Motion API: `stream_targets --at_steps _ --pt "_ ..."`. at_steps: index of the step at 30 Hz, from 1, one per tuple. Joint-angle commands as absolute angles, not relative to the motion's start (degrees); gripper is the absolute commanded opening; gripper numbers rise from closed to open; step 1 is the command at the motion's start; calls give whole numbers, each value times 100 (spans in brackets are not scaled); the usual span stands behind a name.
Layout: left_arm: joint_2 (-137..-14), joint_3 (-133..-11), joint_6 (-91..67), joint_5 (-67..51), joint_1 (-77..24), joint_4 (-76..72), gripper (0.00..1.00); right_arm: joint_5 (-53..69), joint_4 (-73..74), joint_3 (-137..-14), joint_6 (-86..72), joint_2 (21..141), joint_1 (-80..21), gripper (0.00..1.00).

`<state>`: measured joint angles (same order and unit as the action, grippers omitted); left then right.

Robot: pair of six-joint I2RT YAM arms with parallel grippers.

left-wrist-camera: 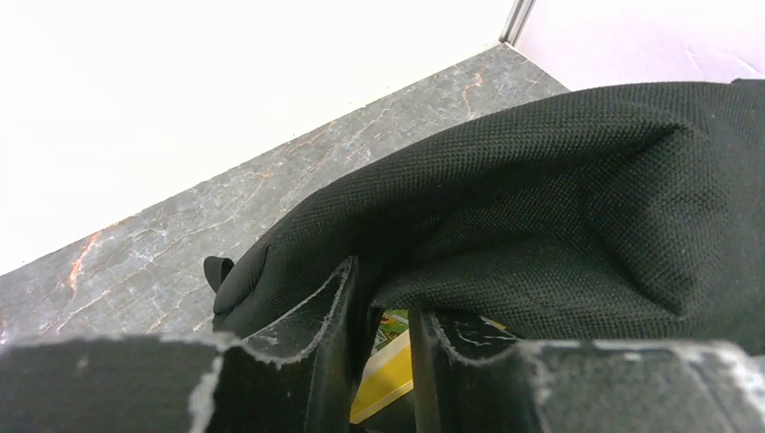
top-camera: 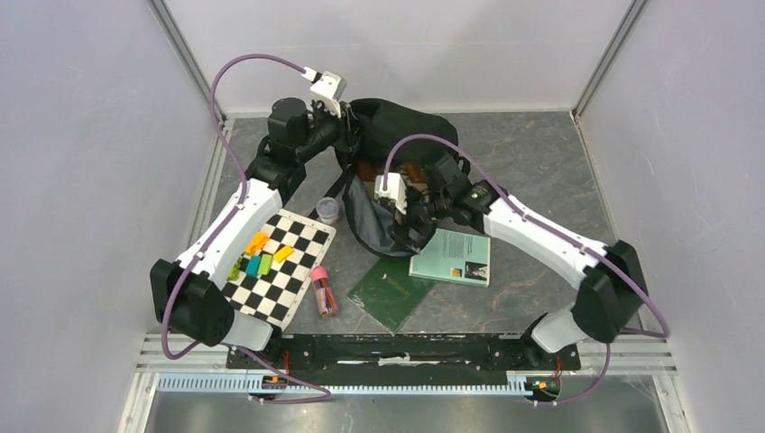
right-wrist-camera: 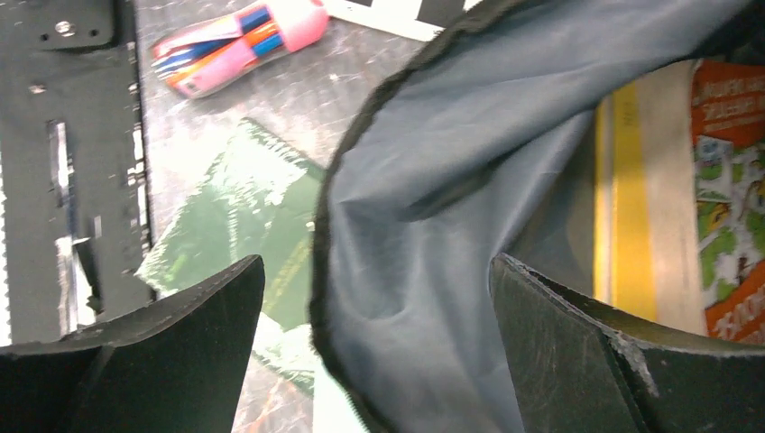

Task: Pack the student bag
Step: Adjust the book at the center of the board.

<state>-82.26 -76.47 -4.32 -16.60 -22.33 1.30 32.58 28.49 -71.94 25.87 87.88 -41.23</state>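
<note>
The student bag [top-camera: 401, 122], a black backpack, lies open at the back middle of the table, its grey lining [right-wrist-camera: 451, 180] facing forward. My left gripper [left-wrist-camera: 386, 293] is at the bag's left rim, with its narrow jaws closed on a fold of black fabric [left-wrist-camera: 541, 207]. My right gripper [right-wrist-camera: 379, 271] stands open astride the front rim, one finger outside and one inside against the lining. Inside the bag lies a book with a yellow spine [right-wrist-camera: 627, 198] and an orange cover, which also shows between the left fingers.
A checkered board [top-camera: 289, 271] with several coloured blocks lies at the front left. Beside it are a small cup [top-camera: 328, 211] and a pink pencil case [top-camera: 323, 290]. A dark green book [top-camera: 392, 290] and a pale teal book [top-camera: 451, 257] lie in front of the bag.
</note>
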Motion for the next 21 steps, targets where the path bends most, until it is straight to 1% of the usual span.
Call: stream_targets --at_steps 1,4,7,9,10,11,14,16,21 --pt "-8283 -7709 -478 -1593 -2255 -143 26 3722 2890 -6615 2073 7811 -4384 98" --pt "-8294 -7682 -606 -1645 -2255 -223 13 3925 2588 -6357 1711 7387 -4386 98" --pt "-8292 -7691 -749 -1564 -2248 -229 7 4238 2690 -6456 1464 7110 -4420 98" --pt "-8304 -7695 -820 -1484 -2250 -150 6 4255 2757 -6497 1353 6821 -4430 98" --pt "-8310 -7699 -826 -1436 -2248 -84 5 4061 2758 -6500 1303 6625 -4425 98" --pt "-8306 -7691 -834 -1345 -2250 -29 5 3780 2795 -6507 1222 6467 -4422 98" --pt "-8278 -7682 -962 -820 -2238 330 5 2370 3021 -6519 951 6108 -4202 98" --pt "-8240 -7652 -1057 -599 -2237 473 6 2180 3168 -6417 759 6032 -3705 98" --pt "-8184 -7533 -1168 -549 -2237 538 7 2032 3206 -5839 317 5866 -2472 98"
